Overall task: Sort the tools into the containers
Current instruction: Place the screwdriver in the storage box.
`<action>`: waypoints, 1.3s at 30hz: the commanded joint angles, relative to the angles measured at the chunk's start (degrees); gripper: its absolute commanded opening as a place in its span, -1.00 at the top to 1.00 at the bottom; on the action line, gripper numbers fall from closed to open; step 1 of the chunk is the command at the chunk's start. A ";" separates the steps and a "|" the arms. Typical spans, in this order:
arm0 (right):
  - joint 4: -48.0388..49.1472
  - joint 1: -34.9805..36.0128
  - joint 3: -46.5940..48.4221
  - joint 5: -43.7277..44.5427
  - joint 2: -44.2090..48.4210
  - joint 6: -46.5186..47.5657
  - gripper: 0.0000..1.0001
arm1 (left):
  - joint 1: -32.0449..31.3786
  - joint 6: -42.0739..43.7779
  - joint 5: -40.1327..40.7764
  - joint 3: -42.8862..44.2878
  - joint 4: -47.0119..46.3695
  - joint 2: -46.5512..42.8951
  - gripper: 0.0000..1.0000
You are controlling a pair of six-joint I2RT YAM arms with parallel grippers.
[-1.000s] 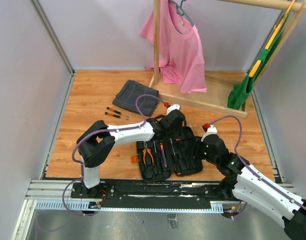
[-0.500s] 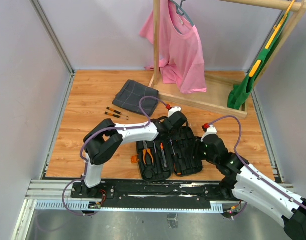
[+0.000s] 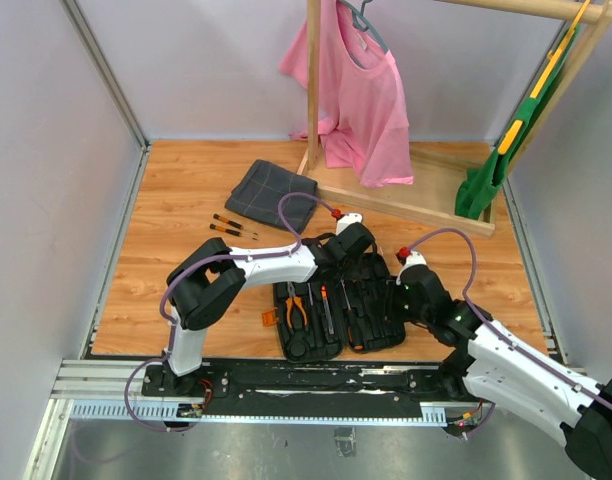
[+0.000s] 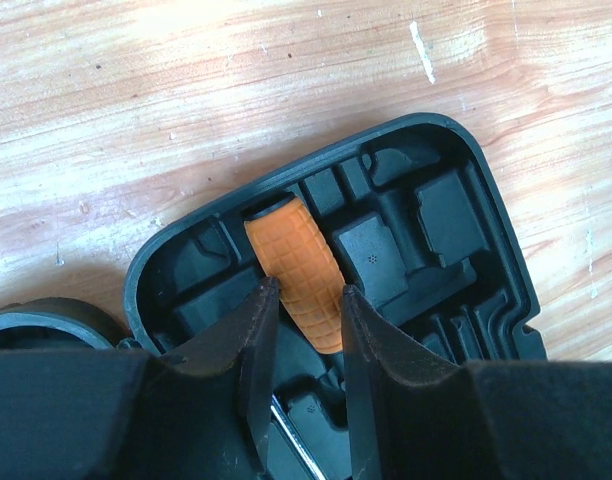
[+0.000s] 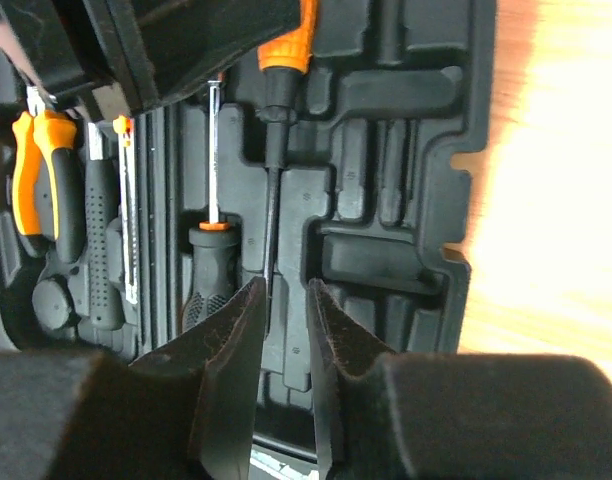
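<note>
A wooden desk stands inside pale walls, with a clothes rack at the far right. An open black tool case lies flat at the near centre, and both arms bend over its right half. Pliers sit slotted in the left half.

The left claw is part open around the ribbed grip of an orange-handled screwdriver at the case's far end. The right claw is narrow. It straddles that tool's dark shaft without visibly pinching it.

The step looks like seating this screwdriver. It would go best by lining the shaft up with its moulded groove, lowering it level, and pressing only once handle and shaft sit over their recesses.

Room is tight: the claws are close together, and a black-handled screwdriver lies just left of the shaft. Bare desk opens to the far left, where two small screwdrivers lie near a folded grey cloth.
</note>
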State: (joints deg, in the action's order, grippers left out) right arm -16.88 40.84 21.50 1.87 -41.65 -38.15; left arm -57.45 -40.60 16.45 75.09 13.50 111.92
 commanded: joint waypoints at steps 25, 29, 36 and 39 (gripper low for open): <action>-0.10 -0.94 5.36 -8.85 -13.90 2.04 0.74 | -0.03 0.21 0.25 -2.29 -0.75 1.81 0.40; -0.06 -0.96 5.39 -9.47 -13.92 1.82 0.75 | -0.02 0.17 0.19 -2.20 -0.73 1.81 0.41; -0.43 -0.96 5.09 -8.31 -10.76 1.20 0.77 | 0.00 0.39 -0.01 -2.02 -0.76 1.81 0.41; -0.52 -0.98 5.23 -9.19 -11.22 1.32 0.78 | -0.03 0.35 -0.01 -2.00 -0.75 1.81 0.42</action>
State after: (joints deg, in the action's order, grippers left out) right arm -17.39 40.84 25.78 -7.05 -52.99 -36.62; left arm -57.47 -41.01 16.38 74.46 11.62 111.92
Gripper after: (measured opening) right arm 0.117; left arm 0.294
